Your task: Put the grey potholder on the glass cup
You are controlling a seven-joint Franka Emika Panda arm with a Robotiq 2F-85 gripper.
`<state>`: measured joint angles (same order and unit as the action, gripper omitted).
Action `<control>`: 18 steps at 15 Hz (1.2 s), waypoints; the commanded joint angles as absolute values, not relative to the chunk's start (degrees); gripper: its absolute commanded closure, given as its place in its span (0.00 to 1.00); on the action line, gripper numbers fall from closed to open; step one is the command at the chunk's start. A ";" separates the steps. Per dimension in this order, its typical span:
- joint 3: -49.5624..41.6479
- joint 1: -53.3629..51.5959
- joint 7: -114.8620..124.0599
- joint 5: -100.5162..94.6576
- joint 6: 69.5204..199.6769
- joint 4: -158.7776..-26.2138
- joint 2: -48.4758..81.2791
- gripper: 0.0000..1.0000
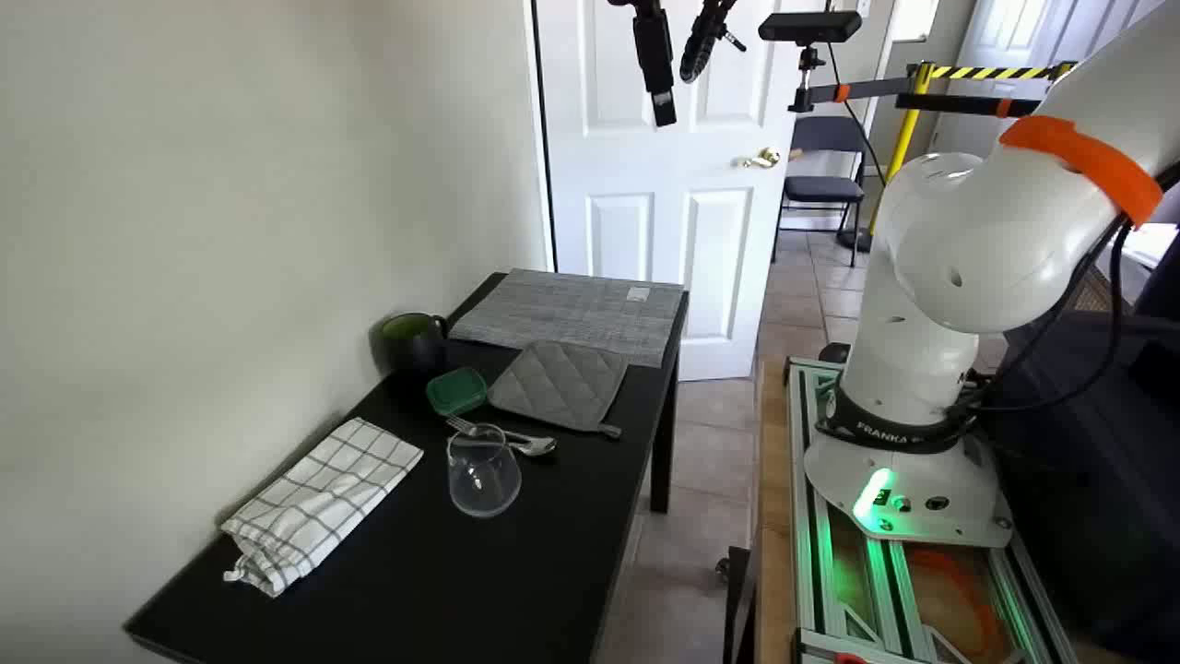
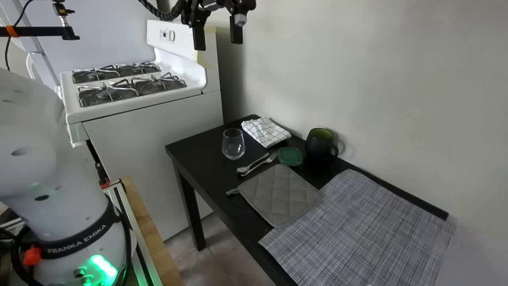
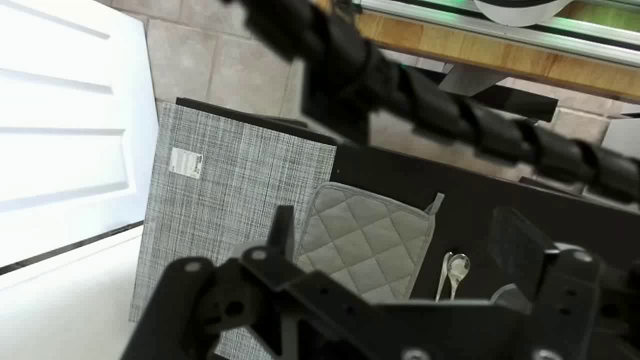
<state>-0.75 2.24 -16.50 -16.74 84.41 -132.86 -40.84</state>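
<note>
The grey potholder (image 1: pixel 558 385) lies flat on the black table in both exterior views (image 2: pixel 281 194), one edge on or against the larger grey mat. In the wrist view the potholder (image 3: pixel 370 240) shows below the jaws, its hanging loop at one corner and its lower part hidden by the gripper. The clear glass cup (image 1: pixel 484 475) stands upright on the table, beyond the cutlery from the potholder (image 2: pixel 233 145). Only a sliver of the cup (image 3: pixel 511 297) shows in the wrist view. My gripper (image 2: pixel 218 45) is open and empty, high above the table (image 1: pixel 677 100), fingers spread wide (image 3: pixel 397 215).
A fork and spoon (image 2: pixel 258 163) lie between potholder and cup. A green-lidded container (image 1: pixel 456 391) and dark mug (image 1: pixel 413 343) stand near the wall. A white checked towel (image 1: pixel 323 498) lies along the wall. The grey mat (image 2: pixel 365 238) covers one table end. A stove (image 2: pixel 131 91) stands beyond.
</note>
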 commanded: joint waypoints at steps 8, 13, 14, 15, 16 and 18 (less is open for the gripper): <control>-2.98 1.88 -11.70 -17.75 88.89 -132.41 -39.17 0.00; -9.23 5.31 -5.63 -15.60 109.51 -131.66 -32.72 0.00; -10.05 5.74 -4.61 -14.42 113.99 -131.95 -31.53 0.00; -10.88 6.27 -3.80 -13.45 118.73 -132.78 -30.56 0.00; -11.15 6.57 -2.36 -11.80 122.08 -132.91 -29.22 0.00; -10.91 7.88 1.46 -9.43 127.22 -133.27 -26.19 0.00</control>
<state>-11.23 6.34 -3.51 -13.11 121.23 -132.87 -30.09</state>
